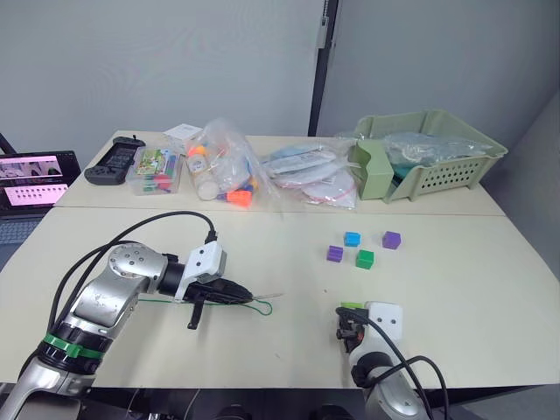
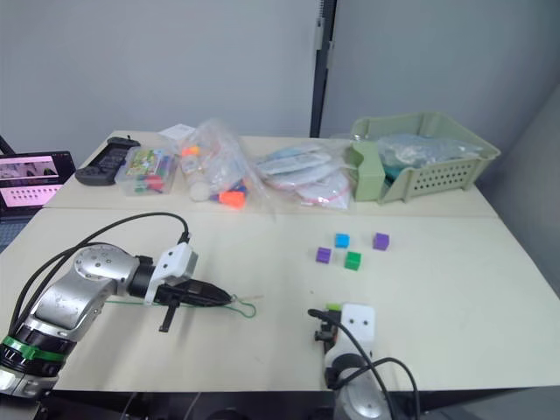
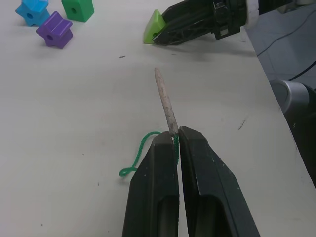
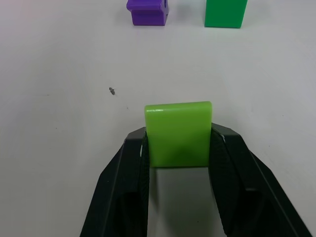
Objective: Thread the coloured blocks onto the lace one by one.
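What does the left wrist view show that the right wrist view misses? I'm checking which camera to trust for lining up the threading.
Left wrist alone: the left gripper shut on the lace, its pale tip aimed toward the lime green block, plus the blue block. Right wrist alone: the lime block's flat face square between the right gripper's fingers. Both: the lime green block at the right gripper, a purple block and the dark green block.

The left arm reaches in from the robot's left, elbow bent, forearm lying low over the desk (image 1: pixel 455 271) and pointing toward the right. Its end effector (image 3: pixel 176 140) has both black fingers pressed together, pinching the lace (image 3: pixel 165 106) near its stiff tip. The right arm comes up from the near edge, its end effector (image 4: pixel 178 143) opening around the lime green block (image 4: pixel 178 132).
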`<action>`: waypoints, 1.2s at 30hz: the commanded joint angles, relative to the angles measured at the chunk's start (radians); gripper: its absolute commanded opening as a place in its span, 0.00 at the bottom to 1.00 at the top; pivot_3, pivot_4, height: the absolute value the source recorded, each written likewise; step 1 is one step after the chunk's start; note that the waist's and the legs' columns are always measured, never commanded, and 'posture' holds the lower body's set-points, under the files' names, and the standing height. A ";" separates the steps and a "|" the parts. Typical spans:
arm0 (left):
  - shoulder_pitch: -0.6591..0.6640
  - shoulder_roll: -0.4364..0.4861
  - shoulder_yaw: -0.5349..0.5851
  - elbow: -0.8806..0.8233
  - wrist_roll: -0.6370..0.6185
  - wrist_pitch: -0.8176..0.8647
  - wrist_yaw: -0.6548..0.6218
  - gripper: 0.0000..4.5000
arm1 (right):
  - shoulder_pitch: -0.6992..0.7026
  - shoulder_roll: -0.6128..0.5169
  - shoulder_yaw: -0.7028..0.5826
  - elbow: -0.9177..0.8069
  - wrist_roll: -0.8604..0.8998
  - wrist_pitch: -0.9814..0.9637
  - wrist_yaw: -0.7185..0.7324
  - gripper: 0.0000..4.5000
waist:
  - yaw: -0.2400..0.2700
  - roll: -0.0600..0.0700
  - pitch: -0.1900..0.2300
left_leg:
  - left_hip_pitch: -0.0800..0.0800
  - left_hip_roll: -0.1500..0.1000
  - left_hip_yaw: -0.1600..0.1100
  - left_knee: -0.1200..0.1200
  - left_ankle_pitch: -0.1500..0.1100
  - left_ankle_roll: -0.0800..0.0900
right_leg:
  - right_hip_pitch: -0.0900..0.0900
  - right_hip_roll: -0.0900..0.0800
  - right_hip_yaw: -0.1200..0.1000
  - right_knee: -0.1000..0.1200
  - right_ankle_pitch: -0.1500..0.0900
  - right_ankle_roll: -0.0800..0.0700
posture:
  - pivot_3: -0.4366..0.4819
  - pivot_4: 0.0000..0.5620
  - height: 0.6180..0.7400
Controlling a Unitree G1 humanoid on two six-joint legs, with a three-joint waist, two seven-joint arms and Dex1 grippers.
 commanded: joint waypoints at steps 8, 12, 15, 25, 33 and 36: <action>-0.042 -0.025 -0.022 -0.097 -0.052 0.094 -0.008 0.00 | 0.099 -0.350 -0.321 -0.296 0.213 0.054 0.387 1.00 | 0.001 0.007 0.003 | -0.007 -0.003 0.002 0.002 0.000 0.000 | -0.006 -0.002 0.002 0.001 0.000 0.000 | 0.48 0.27 1.00; -0.006 -0.019 -0.047 -0.185 -0.075 0.160 -0.003 0.00 | 0.061 -0.607 -0.499 -0.211 0.392 -0.020 0.736 1.00 | -0.008 0.006 0.006 | -0.005 -0.003 0.003 0.007 -0.002 0.002 | -0.001 -0.001 0.003 0.000 0.001 0.002 | 0.48 0.27 1.00; 0.055 -0.016 -0.075 -0.253 -0.053 0.160 0.028 0.00 | -0.022 -0.784 -0.511 -0.041 0.415 -0.096 0.990 1.00 | -0.012 0.006 0.006 | 0.002 0.001 0.004 0.006 -0.002 0.003 | 0.006 0.003 0.003 -0.002 -0.002 0.000 | 0.48 0.27 1.00; 0.099 -0.072 -0.121 -0.341 0.028 0.246 0.256 0.00 | -0.451 -0.857 -0.232 0.500 0.217 -0.382 1.265 1.00 | -0.002 0.003 0.013 | 0.004 0.003 0.005 0.008 0.004 0.005 | 0.005 0.006 0.005 0.001 0.001 -0.002 | 0.48 0.27 1.00; 0.092 -0.087 -0.134 -0.370 0.033 0.293 0.324 0.00 | -0.591 -0.760 -0.130 0.683 0.146 -0.428 1.289 1.00 | 0.003 0.003 0.013 | 0.000 0.000 0.005 0.007 0.003 0.004 | 0.003 0.000 0.004 0.001 0.003 0.000 | 0.48 0.27 1.00; 0.071 -0.091 -0.149 -0.364 0.050 0.298 0.339 0.00 | -0.619 -0.751 -0.120 0.724 0.154 -0.402 1.317 1.00 | 0.004 0.003 0.013 | 0.000 -0.001 0.005 0.007 0.003 0.004 | 0.003 -0.001 0.005 0.001 0.003 0.000 | 0.48 0.27 1.00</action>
